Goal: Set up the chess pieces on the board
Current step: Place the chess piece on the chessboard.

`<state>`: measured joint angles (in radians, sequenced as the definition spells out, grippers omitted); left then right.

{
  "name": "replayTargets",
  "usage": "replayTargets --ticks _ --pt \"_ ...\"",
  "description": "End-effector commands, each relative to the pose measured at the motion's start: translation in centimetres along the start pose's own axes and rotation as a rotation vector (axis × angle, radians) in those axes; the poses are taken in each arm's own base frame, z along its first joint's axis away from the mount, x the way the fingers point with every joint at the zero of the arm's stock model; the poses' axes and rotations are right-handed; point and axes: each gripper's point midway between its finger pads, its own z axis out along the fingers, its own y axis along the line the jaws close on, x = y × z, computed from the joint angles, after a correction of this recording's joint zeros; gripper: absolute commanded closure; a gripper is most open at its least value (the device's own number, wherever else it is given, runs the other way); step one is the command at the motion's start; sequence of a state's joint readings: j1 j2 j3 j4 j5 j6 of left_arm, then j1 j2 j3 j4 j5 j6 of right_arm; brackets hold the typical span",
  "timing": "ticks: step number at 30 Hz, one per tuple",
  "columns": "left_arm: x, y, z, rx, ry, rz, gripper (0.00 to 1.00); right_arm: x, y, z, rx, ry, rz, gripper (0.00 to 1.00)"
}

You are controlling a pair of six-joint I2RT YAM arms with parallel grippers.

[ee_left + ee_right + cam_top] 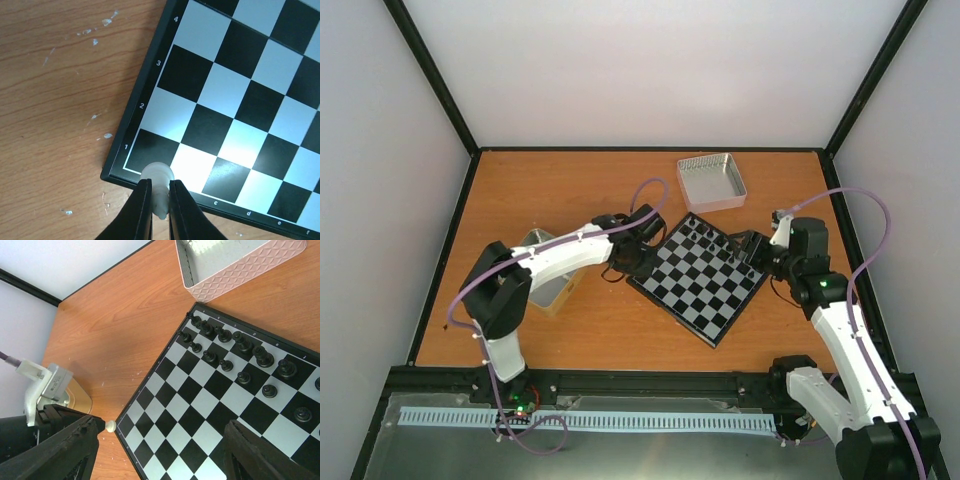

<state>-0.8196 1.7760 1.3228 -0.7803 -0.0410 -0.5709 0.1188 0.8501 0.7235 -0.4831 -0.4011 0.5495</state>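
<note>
The black-framed chessboard [700,277] lies turned like a diamond mid-table. My left gripper [159,200] is shut on a cream-white chess piece [159,181], held sideways over the board's corner by square a1; the piece also shows in the right wrist view [110,426]. In the top view the left gripper [632,262] is at the board's left corner. My right gripper [160,450] is open and empty above the board [200,405], near its right corner in the top view [752,252]. Several small black chessmen [225,347] stand in two rows at the board's far side.
A silver-pink ribbed metal tray [712,181] stands behind the board. A second tray [548,275] lies left of the board, partly under the left arm. Black frame rails edge the table.
</note>
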Motion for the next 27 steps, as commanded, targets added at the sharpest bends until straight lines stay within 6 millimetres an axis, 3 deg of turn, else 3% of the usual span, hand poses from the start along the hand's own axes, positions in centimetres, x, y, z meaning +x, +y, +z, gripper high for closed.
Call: replayTargets --ticks 1,14,20,27 --pt "-0.6 -0.4 0.5 -0.028 0.009 0.007 0.99 -0.9 0.8 -0.1 -0.019 -0.029 -0.03 0.31" --pt "-0.3 -0.5 2.8 -0.038 0.048 0.022 0.96 -0.9 0.7 0.3 -0.024 -0.026 -0.025 0.31" --pt "-0.5 -0.5 2.0 -0.033 0.03 0.012 0.62 -0.9 0.7 0.3 -0.023 -0.026 -0.027 0.31" --pt "-1.2 -1.2 1.3 0.004 0.004 0.014 0.58 -0.8 0.7 0.4 -0.025 -0.021 -0.022 0.31"
